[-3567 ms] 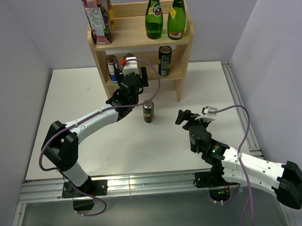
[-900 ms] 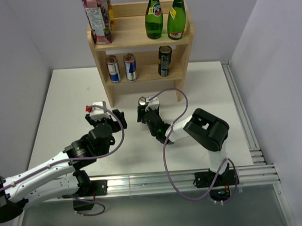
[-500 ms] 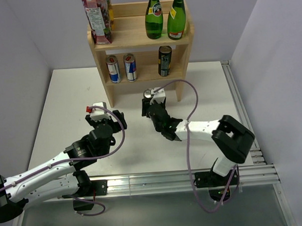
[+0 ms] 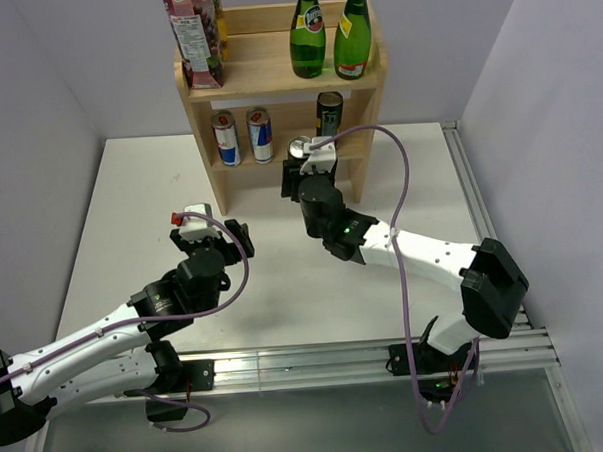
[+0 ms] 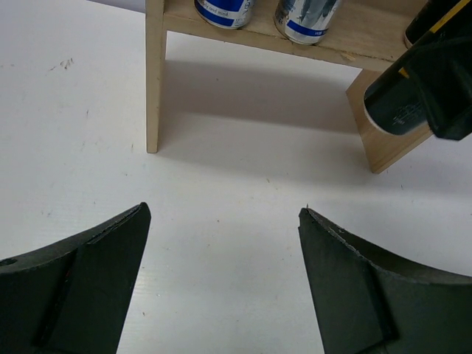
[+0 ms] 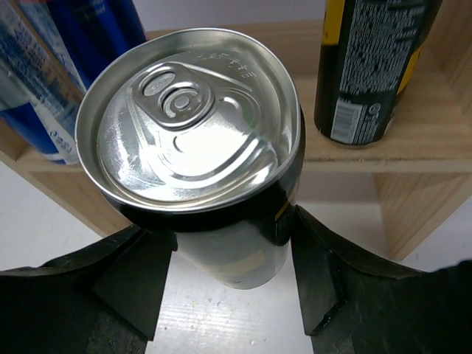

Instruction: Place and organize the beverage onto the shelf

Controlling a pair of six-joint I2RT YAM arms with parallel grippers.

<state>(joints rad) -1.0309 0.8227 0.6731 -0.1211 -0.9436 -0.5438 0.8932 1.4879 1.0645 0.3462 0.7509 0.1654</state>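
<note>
Far end of the white surface (image 4: 131, 213), 12 o'clock: wooden shelf (image 4: 199, 130), bottles (image 4: 307, 36) and carton (image 4: 195, 35) on top. Right gripper (image 4: 301, 176) clamped on a black can (image 4: 300, 148), upright, silver lid up, just before the lower tier's front edge, blue cans (image 4: 225, 137) at 10 o'clock, black-and-yellow can (image 4: 328, 115) at 1 o'clock. Left gripper (image 4: 214, 235) at 7 o'clock from the shelf, spread wide, empty, well apart.

Shiny alu can (image 6: 188, 140), matt wood shelf (image 6: 420, 199).
</note>
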